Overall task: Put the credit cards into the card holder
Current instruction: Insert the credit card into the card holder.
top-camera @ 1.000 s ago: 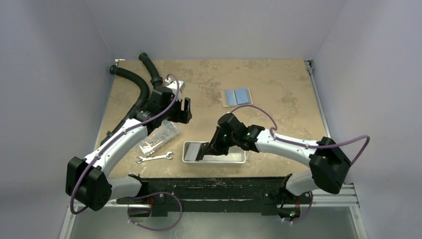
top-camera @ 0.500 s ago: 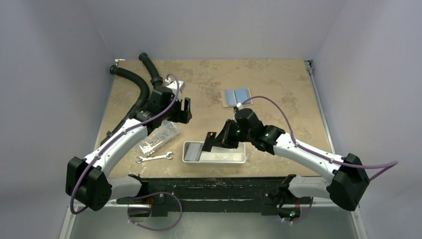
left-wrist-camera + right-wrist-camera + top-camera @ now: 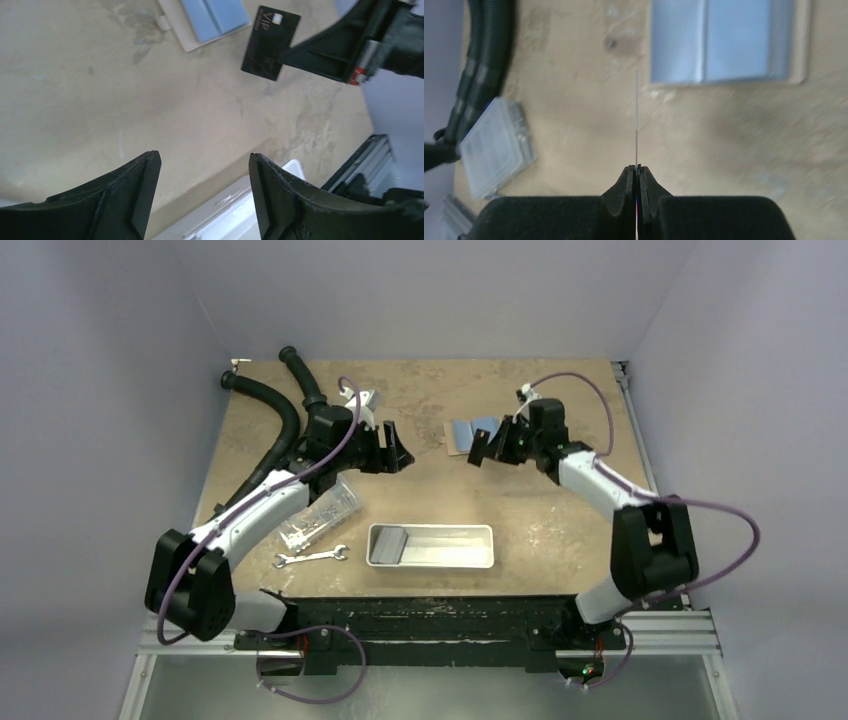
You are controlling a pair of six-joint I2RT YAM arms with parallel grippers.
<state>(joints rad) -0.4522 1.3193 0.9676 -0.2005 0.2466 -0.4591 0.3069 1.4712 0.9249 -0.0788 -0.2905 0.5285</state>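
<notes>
R gripper [image 3: 637,170] pinching thin dark card [image 3: 270,42] | L gripper [image 3: 202,159] spread; holder [image 3: 719,40] open flat

In the right wrist view the card [image 3: 636,107] shows only as a thin edge-on line, its faces hidden, and the holder [image 3: 724,42] is cut off by the top edge. The left wrist view cuts the tray [image 3: 240,207] down to one corner. From above, the right end effector [image 3: 488,450] covers part of the holder.
</notes>
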